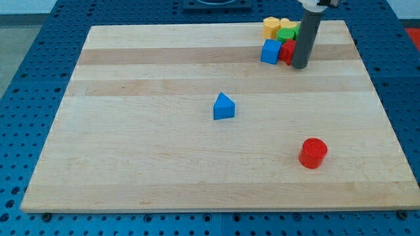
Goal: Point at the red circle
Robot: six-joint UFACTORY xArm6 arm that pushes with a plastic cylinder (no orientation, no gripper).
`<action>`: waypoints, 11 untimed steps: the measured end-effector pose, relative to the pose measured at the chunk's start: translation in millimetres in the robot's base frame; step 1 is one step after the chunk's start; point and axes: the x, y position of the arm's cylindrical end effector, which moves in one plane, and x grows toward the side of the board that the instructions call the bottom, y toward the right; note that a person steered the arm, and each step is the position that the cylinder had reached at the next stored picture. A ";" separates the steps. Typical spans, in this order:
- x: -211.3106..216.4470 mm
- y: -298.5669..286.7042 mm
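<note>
A blue triangular block [224,106] is sitting mid-tabletop [144,164]. Blue [270,52], red [287,52], green [287,33] and yellow [272,26] blocks are clustering at the view's top right.

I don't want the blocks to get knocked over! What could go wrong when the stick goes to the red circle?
My tip rests right against the cluster at the view's top: a red block, blue cube, green block and yellow block. Pulling away carelessly could drag them. The red circle sits far off, toward the view's bottom right, near the board's edge, so overshooting might shove it off.
</note>
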 end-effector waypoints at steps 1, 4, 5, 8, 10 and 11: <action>60.6 -5.2; 157.2 25.5; 213.2 49.8; 275.0 -26.5; 253.9 -8.9; 231.2 -8.8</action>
